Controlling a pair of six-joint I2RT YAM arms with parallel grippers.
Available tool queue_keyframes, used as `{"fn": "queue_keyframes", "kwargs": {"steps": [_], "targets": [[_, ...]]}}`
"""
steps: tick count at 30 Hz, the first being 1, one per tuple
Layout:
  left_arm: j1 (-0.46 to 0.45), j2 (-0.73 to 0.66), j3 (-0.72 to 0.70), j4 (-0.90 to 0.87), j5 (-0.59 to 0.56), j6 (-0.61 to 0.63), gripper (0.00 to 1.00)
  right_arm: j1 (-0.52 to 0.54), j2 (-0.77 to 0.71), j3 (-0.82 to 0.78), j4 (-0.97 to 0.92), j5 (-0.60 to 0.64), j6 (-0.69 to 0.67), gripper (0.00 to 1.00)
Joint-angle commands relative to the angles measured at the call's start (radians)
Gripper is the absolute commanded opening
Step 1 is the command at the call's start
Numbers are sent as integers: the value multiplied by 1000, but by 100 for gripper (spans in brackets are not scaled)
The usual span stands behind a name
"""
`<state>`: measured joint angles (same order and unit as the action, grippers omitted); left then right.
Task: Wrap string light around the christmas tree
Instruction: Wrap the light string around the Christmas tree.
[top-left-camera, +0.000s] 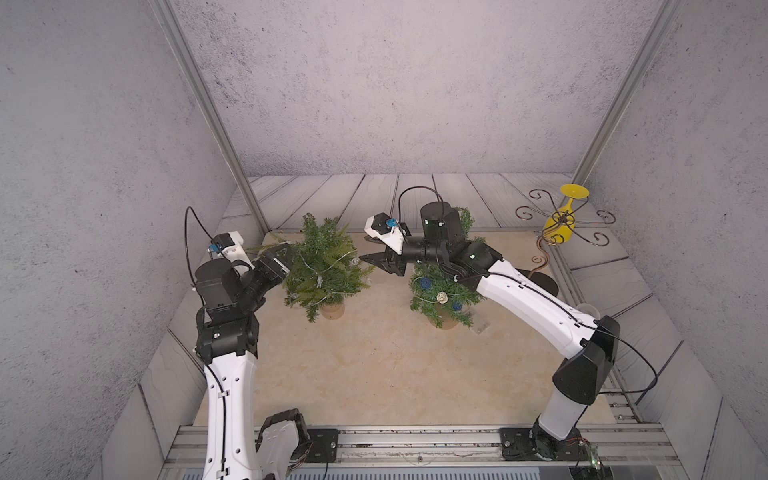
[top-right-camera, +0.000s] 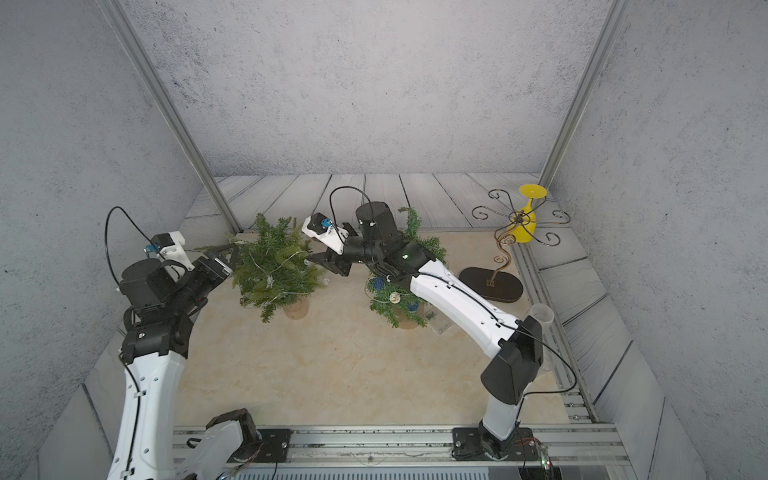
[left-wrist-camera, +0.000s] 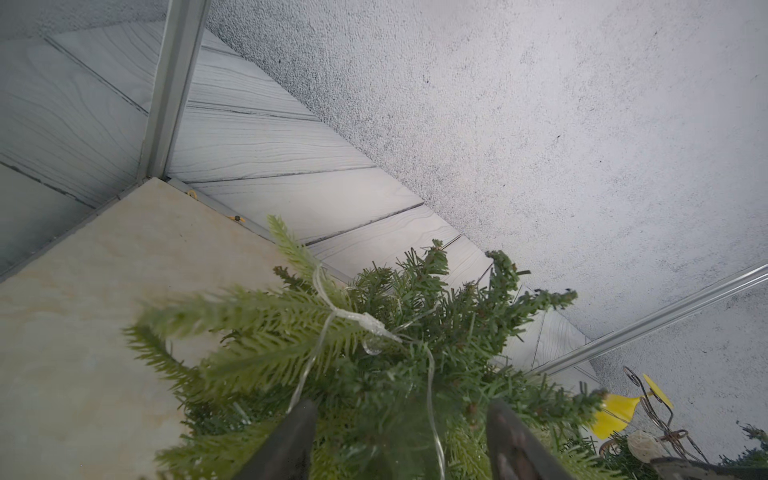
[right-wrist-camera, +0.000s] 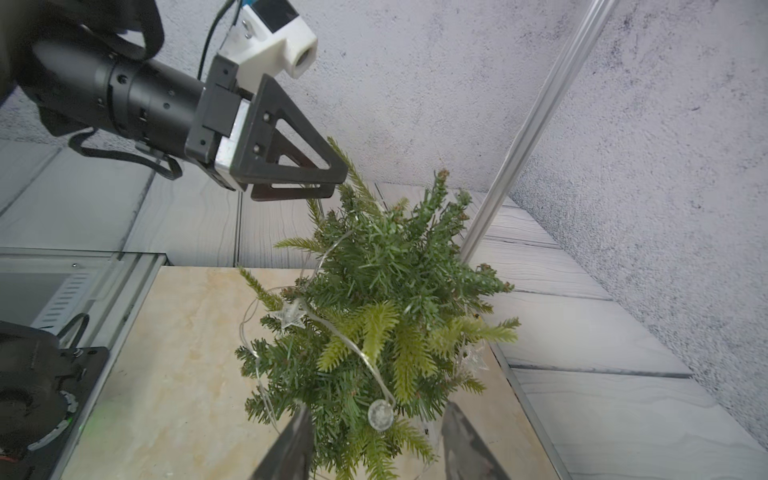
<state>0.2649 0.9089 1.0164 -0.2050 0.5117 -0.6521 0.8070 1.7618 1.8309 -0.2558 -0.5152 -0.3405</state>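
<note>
Left pincer (left-wrist-camera: 401, 405) and right pincer (right-wrist-camera: 379, 407) both spread, holding nothing, flanking tree (top-left-camera: 322, 266) on counter (top-left-camera: 374, 365). String light (right-wrist-camera: 289, 316) lies loosely over the branches, one strand between the left jaws. Risk: slack strand snags a jaw on retreat, pulling loops off or tipping tree.

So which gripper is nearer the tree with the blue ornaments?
Right. The right gripper hangs just beside the blue-ornament tree; the left gripper sits on the far side of the string-lit tree.
</note>
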Motion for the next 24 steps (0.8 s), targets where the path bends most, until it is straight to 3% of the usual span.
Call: {"fn": "queue_keyframes", "kwargs": {"steps": [1,10,18,24], "targets": [[-16,-4,41,0,-9,6,68,4,68,40,-32,-39,12,49],[-126,58,129,27,-41,50,68,4,137,81,-25,-34,-2,46],[-227,225,294,72,-40,120,68,7,165,113,-41,-44,-11,1],[-263,313,379,-13,-122,184,66,27,72,27,-33,10,-51,0]]}}
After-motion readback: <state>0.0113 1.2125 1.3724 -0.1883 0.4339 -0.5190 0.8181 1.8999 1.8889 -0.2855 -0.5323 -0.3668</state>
